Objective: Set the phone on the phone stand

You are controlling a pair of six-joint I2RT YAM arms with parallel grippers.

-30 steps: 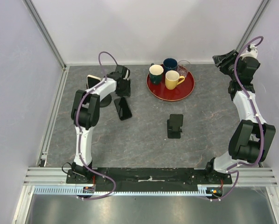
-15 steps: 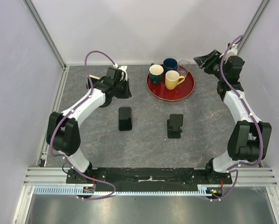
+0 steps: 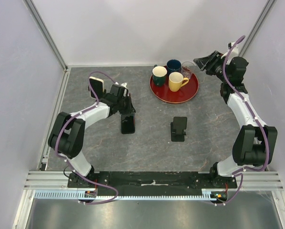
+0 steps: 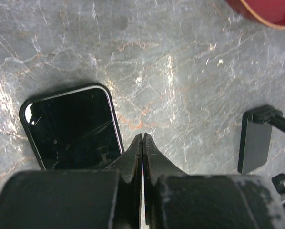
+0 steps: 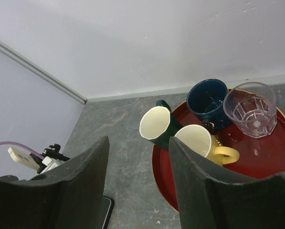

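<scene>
Now approaching | left gripper (image 4: 143, 143), jaws pinched together, beside phone (image 4: 73, 126) | right gripper (image 5: 138, 143) wide | next: open, grasp, toward phone stand (image 3: 179, 129)

Robot lab test cell, white panel walls (image 3: 147, 28), aluminium frame posts (image 3: 45, 32), grey marbled tabletop (image 3: 214, 138)

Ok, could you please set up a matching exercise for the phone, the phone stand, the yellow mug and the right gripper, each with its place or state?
Column one:
1. phone
2. phone stand
3. yellow mug
4. right gripper

Column two:
A. standing on the red tray
B. open, holding nothing
C. lying flat on the table
D. upright, with nothing on it

Pairs: 1-C, 2-D, 3-A, 4-B.
</scene>
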